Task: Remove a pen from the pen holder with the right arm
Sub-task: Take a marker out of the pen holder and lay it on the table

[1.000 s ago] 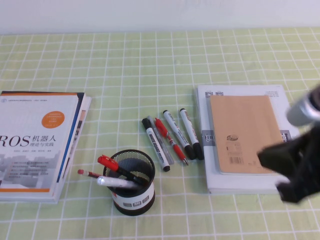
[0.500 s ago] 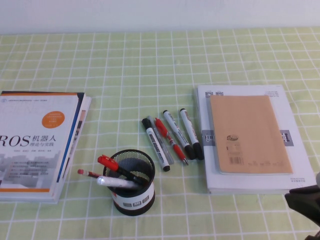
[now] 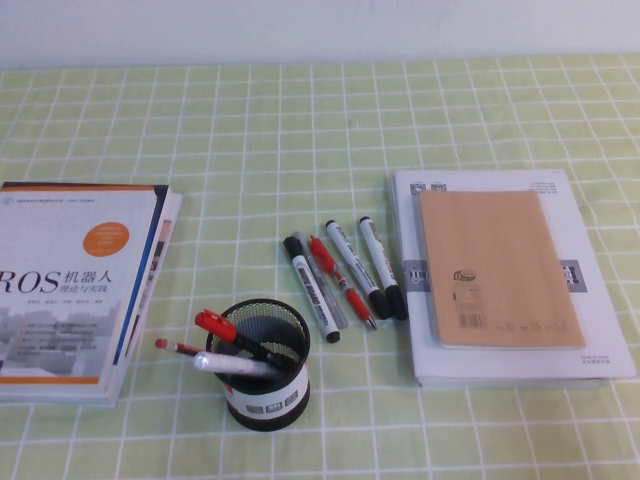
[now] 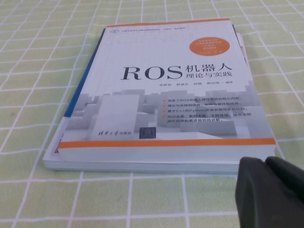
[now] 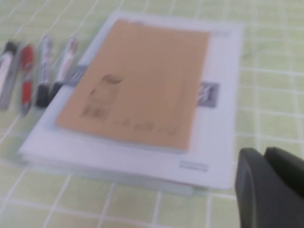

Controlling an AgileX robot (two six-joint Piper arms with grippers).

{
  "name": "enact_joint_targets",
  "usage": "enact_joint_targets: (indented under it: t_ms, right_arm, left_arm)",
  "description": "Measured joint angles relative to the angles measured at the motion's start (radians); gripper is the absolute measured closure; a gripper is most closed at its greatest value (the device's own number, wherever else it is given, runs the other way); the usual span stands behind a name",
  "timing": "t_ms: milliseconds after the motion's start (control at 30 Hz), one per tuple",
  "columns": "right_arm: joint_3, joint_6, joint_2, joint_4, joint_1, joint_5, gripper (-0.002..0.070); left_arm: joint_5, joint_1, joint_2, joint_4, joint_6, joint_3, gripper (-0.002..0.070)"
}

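Black mesh pen holder (image 3: 268, 392) stands on the green-checked counter (image 3: 300, 130), pens (image 3: 236, 365) inside. Right claw (image 5: 264, 156), pressed together, hangs near the tan notebook (image 5: 137, 80); left claw (image 4: 266, 164), likewise closed, near the ROS book (image 4: 166, 95).

Study desk: ROS textbook (image 3: 70, 290), notebook (image 3: 495, 265), pen holder (image 3: 265, 385), checked cloth (image 3: 300, 130).

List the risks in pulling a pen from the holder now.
The right gripper, low beside the notebook stack, is shut; unopened, it would likely knock the leaning red pen or white marker.
The mesh pen holder could tip under a slanted pull onto the loose pens beside it.
The left gripper sits shut by the ROS book, out of play.
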Motion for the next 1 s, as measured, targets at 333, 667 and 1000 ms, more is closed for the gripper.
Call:
enact_joint_targets:
  t_ms: [333,667,1000]
  right_arm:
    - [0.166,0.000,-0.333,0.037,-0.134,-0.062,0.0689]
    - [0.168,0.000,-0.420,0.037,-0.139,0.095,0.0688]
    - [0.168,0.000,-0.420,0.037,-0.139,0.219,0.0688]
  left_arm:
    - [0.000,0.000,0.000,0.000,0.000,0.000,0.0681]
    - [0.000,0.000,0.000,0.000,0.000,0.000,0.0681]
    - [0.000,0.000,0.000,0.000,0.000,0.000,0.0681]
